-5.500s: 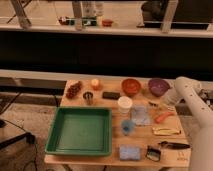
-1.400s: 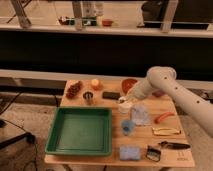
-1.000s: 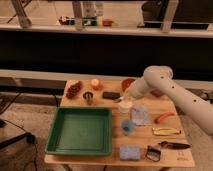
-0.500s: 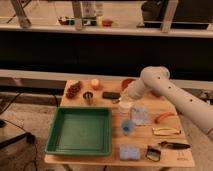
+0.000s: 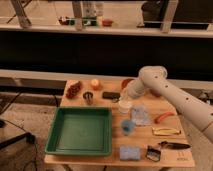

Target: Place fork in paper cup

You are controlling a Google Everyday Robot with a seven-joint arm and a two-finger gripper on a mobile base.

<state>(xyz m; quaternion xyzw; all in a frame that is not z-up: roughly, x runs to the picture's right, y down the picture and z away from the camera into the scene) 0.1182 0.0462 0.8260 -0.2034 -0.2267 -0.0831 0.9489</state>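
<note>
The white paper cup stands upright near the middle of the wooden table, just right of the green tray. My gripper is at the end of the white arm, which reaches in from the right. It hangs directly over the cup's rim and covers part of it. I cannot make out the fork: it does not show on the table, and whatever is at the gripper's tip is hidden.
A green tray fills the left front. Behind it are a small dark metal cup, an orange object, a reddish cluster and a black block. A blue cup, an orange carrot-like piece, a black-handled knife and a blue sponge lie in front and to the right.
The arm has swung from the table's right side to the middle. Over the last second the gripper has edged further left over the paper cup.
</note>
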